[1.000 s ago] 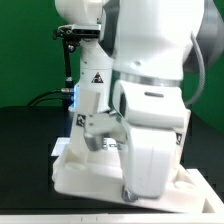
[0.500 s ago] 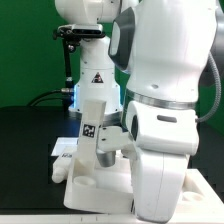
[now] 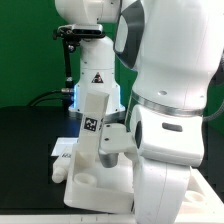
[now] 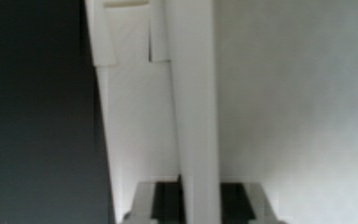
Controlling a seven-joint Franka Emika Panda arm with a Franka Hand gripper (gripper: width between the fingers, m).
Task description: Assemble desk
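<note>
In the exterior view my gripper (image 3: 108, 143) is shut on the thin rim of the white desk tabletop, and there is a white square-bar desk leg (image 3: 92, 140) with a black-and-white tag sticker near its upper end. The leg stands nearly upright, leaning toward the exterior view's right. Its lower end is at a round corner socket of the white desk tabletop (image 3: 100, 192), which lies on the black table. I cannot tell whether it is seated. In the wrist view the tabletop's rim runs straight out from between the two dark fingers (image 4: 163, 203).
The big white robot base with a triangle sticker (image 3: 95, 78) stands behind the tabletop. The marker board (image 3: 62, 148) lies at the exterior view's left of the tabletop. The arm's bulky white links (image 3: 170, 120) fill the exterior view's right.
The arm has swung toward the exterior view's right and come down slightly. The leg still stands on the tabletop corner, and its tagged top now leans more.
</note>
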